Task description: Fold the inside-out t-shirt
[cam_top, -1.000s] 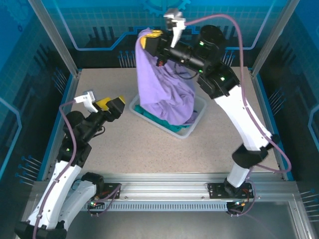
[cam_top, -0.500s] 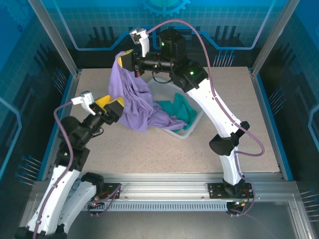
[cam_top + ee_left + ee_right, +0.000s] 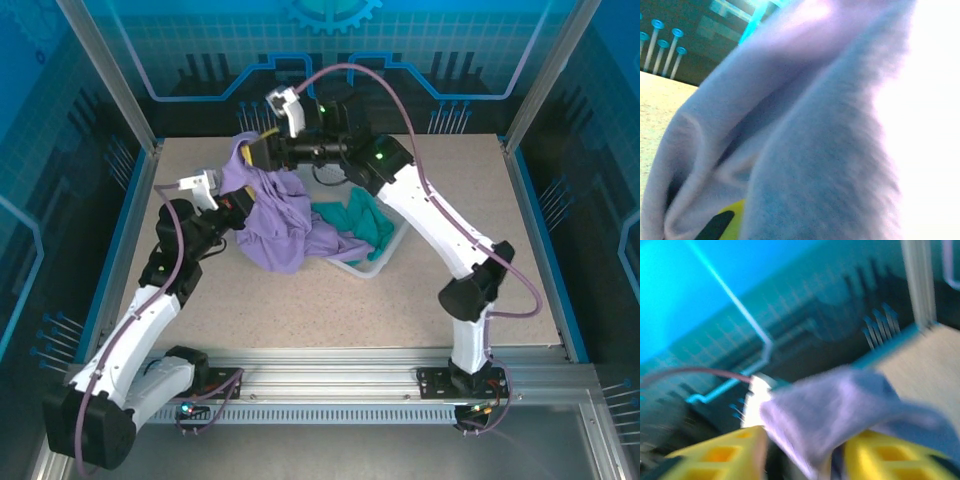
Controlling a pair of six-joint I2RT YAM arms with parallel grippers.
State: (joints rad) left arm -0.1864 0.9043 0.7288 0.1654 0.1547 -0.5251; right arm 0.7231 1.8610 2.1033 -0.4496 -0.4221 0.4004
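Note:
The inside-out t-shirt (image 3: 285,228), lavender and wrinkly, hangs in a bunch at the table's back left, its lower part resting on the table and against the bin. My right gripper (image 3: 252,152) is at the shirt's top. In the right wrist view its yellow fingers (image 3: 725,455) stand apart, with a fold of the t-shirt (image 3: 830,405) draped loosely between them. My left gripper (image 3: 237,203) is pushed into the shirt's left side and shut on the cloth. Up close, the t-shirt (image 3: 815,150) covers the left wrist view, and one yellow fingertip (image 3: 732,220) shows at the bottom.
A white bin (image 3: 385,262) stands right of the shirt with a teal garment (image 3: 360,222) in it. Metal frame posts (image 3: 110,80) and blue walls ring the table. The speckled table (image 3: 300,310) has bare room in front and to the right.
The right arm carried the shirt left out of the bin, lowered it, and its fingers have parted. The left arm reached forward into the cloth and shut on it.

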